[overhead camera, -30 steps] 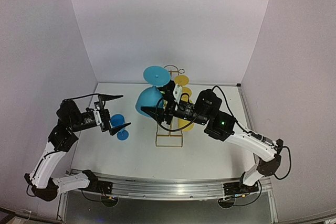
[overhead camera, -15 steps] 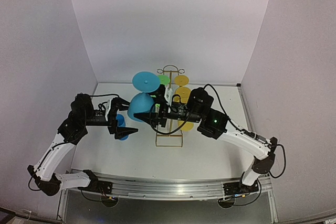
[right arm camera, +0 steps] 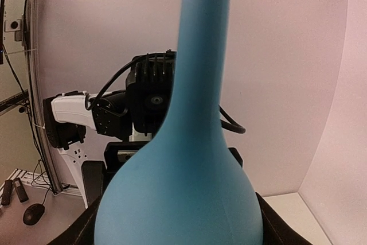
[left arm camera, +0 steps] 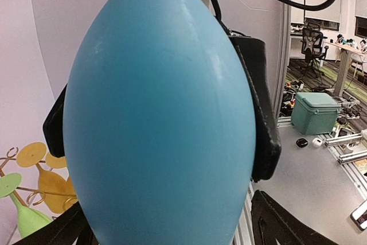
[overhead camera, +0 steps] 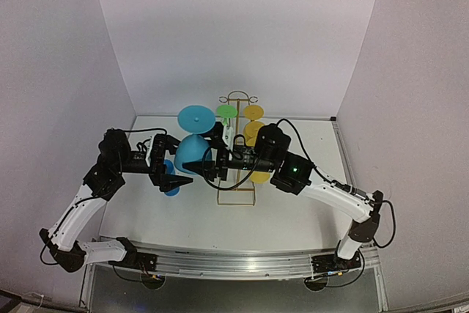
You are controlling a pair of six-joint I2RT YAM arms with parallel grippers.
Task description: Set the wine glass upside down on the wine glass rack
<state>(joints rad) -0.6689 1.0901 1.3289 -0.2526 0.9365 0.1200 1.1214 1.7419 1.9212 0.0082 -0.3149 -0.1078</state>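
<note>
The table (overhead camera: 220, 226) is a plain white surface, shut in by pale lilac walls (overhead camera: 234, 27) on the left, far and right sides. A metal rail (overhead camera: 234, 260) runs along its near edge, where the arm bases sit.

The wine glass rack (overhead camera: 236, 202) stands on the table toward the far middle. A green glass (overhead camera: 226, 111) and yellow glasses (overhead camera: 253, 113) hang on it. A smaller blue glass (overhead camera: 170, 187) stands on the table to the left, partly hidden by the left claw.

The wine glass (overhead camera: 192, 153), a large blue one, is held in the air just left of the rack. In the top view its round foot shows above its bowl. Whether it hangs straight or tilted cannot be told.

The right gripper (overhead camera: 201, 149) reaches in from the right and is closed on the bowl. In the left wrist view its black fingers (left arm camera: 261, 113) press on both sides of the blue bowl (left arm camera: 160, 119).

The left gripper (overhead camera: 174, 159) is spread wide, just left of the bowl. Its own fingers (left arm camera: 281, 225) show at the bottom of its view, clear of the glass.

In the right wrist view the bowl (right arm camera: 183, 187) fills the lower frame and the stem rises out of the top. The left arm (right arm camera: 149, 93) faces it from behind.

Past the table, the left wrist view shows a grey floor with a green case (left arm camera: 316, 112) and an office chair (left arm camera: 312, 41).
</note>
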